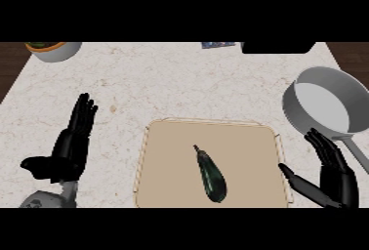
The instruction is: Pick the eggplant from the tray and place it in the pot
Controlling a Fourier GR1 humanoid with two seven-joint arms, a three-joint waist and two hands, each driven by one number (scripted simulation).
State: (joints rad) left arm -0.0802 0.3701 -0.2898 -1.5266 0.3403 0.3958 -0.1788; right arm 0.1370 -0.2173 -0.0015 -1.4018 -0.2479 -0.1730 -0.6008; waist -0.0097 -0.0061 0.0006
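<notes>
Eggplant (210,174) is seen on the tray (173,156), left of the wide-open right hand (337,183) — pot (292,105) set just beyond

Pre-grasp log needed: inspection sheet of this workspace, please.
Surface: pale marbled counter, tan tray front centre.
Job's things: eggplant lying on the tray, untouched; grey pot right of the tray, nothing seen inside.
Clutter: bowl back left; small blue item and black object at back edge.
Hands: left hand open, left of tray; right hand open, beside tray's right edge.
Cables: nothing seen.
Surroundings: dark wood beyond the counter's corners.
</notes>
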